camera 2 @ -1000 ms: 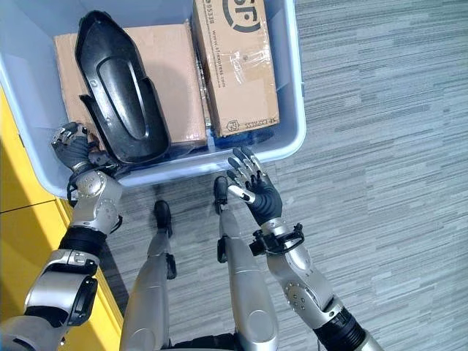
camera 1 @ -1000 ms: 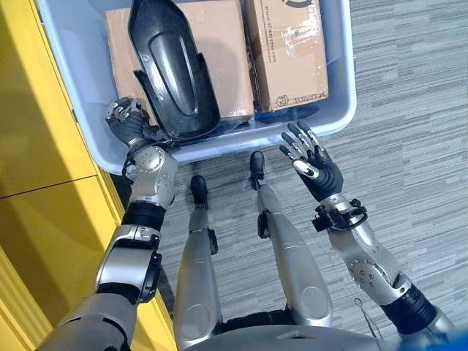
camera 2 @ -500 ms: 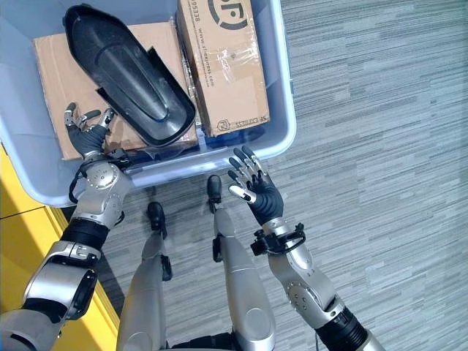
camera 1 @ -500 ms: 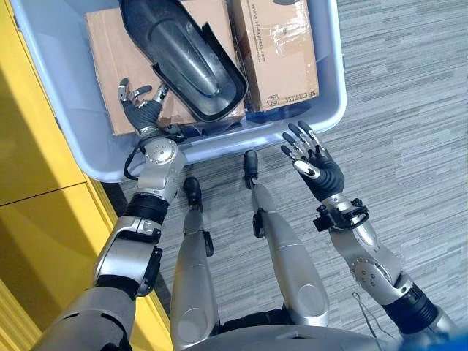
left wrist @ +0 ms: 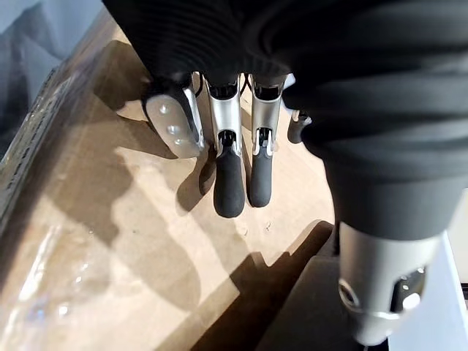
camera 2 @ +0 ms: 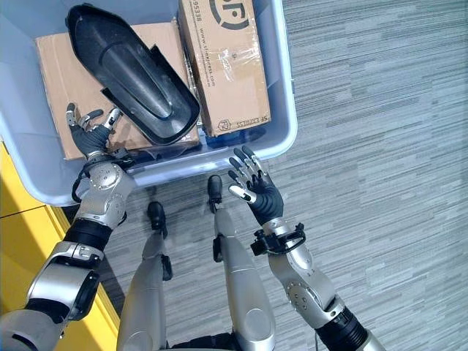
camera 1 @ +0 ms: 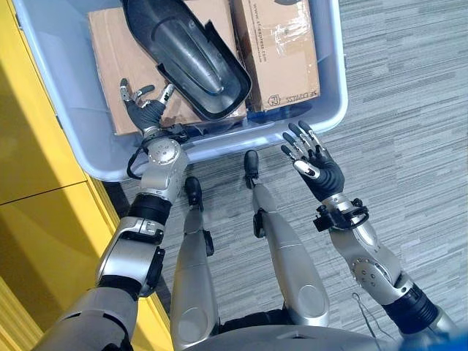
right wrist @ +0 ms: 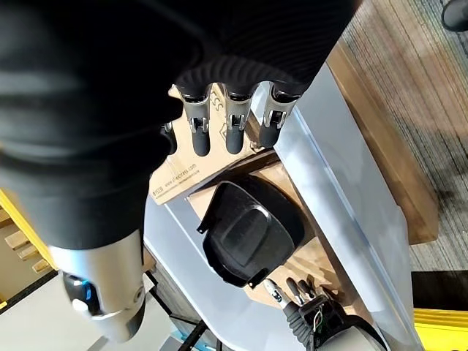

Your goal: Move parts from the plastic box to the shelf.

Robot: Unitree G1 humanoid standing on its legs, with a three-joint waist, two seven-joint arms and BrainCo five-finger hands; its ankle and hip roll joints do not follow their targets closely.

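A pale blue plastic box (camera 1: 333, 110) on the floor holds a large black moulded part (camera 1: 190, 55) lying across a flat cardboard box (camera 1: 117, 66), with a second cardboard box (camera 1: 278, 51) to its right. My left hand (camera 1: 143, 108) is inside the plastic box, open, hovering over the flat cardboard just left of the black part and not touching it. In the left wrist view its fingers (left wrist: 228, 168) hang straight above the cardboard (left wrist: 110, 241). My right hand (camera 1: 314, 164) is open, palm inward, outside the box's near rim. The right wrist view shows the black part (right wrist: 248, 241).
A yellow cabinet or shelf side (camera 1: 36, 205) runs along the left, close to the plastic box. Grey striped carpet (camera 1: 409, 110) spreads to the right and front. A wooden board (right wrist: 380, 161) lies by the box in the right wrist view.
One second ago my left hand was curled at the black part's lower edge; it has since opened and let go, and the part has tipped over to lie further right across the cardboard.
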